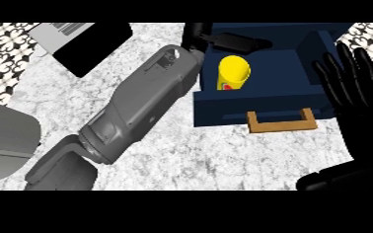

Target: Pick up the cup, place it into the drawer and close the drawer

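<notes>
1. my left hand hangs over the back of the open drawer. its fingers look stretched out rather than curled, and it has hold of nothing.
2. the cup, yellow, is inside the drawer, near its left wall and apart from my left hand. i cannot tell whether it stands straight or leans.
3. my right hand rests open at the view's right edge, fingers up, just beside the drawer's right wall.
4. as i judge it, placing is done and closing is what's left: the drawer is pulled out over the counter, its wooden handle facing me.
5. risk one: my left forearm lies along the drawer's left side with the hand over the opening. if the drawer is pushed before the hand clears, the hand could be caught or the drawer could jam.
6. risk two: on the way out my hand could brush the cup and tip it, since the cup is close below it.
7. risk three: a push on one end of the handle could skew the drawer, and a quick shove could topple the cup.
</notes>
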You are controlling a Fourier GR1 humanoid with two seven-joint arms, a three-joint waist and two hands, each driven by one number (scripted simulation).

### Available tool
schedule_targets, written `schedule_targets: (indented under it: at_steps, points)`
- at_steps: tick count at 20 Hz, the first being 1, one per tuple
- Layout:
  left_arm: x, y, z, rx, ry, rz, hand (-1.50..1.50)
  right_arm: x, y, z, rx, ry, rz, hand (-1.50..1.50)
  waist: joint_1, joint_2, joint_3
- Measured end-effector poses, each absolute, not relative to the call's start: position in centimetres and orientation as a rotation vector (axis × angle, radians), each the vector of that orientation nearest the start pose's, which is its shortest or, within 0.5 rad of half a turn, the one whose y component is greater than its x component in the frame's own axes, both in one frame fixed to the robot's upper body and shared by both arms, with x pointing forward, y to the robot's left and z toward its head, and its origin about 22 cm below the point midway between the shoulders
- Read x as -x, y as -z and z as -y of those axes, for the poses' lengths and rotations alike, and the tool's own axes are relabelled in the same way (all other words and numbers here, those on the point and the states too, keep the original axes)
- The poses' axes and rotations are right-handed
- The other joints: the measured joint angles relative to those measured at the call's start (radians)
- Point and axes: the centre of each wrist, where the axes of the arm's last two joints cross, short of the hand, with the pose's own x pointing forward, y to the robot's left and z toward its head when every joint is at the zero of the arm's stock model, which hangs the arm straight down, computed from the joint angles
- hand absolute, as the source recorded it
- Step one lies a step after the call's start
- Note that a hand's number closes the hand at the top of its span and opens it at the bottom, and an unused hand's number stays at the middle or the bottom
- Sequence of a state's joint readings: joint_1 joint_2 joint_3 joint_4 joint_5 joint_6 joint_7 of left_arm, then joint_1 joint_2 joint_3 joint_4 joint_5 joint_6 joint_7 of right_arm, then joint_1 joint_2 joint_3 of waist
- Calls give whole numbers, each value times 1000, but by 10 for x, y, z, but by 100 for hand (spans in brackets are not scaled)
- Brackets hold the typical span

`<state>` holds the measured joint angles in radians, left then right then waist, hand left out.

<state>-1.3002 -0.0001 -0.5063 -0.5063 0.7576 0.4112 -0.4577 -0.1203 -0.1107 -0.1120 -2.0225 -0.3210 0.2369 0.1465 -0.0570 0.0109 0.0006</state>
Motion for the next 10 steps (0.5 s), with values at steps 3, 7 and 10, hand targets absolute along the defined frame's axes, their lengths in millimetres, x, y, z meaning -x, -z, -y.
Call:
schedule_targets:
  at_steps: [3,7,10]
  points:
    - [-420,-153,-6,300,116,1954,-150,-230,-140,264,-319,-177,2000,150,26,-7,0]
    - [-420,-149,-23,311,50,1956,-150,-220,-141,270,-281,-292,1990,150,48,-13,-1]
    - [-419,-145,-41,308,-9,1953,-150,-218,-147,272,-219,-400,1974,150,65,-18,-1]
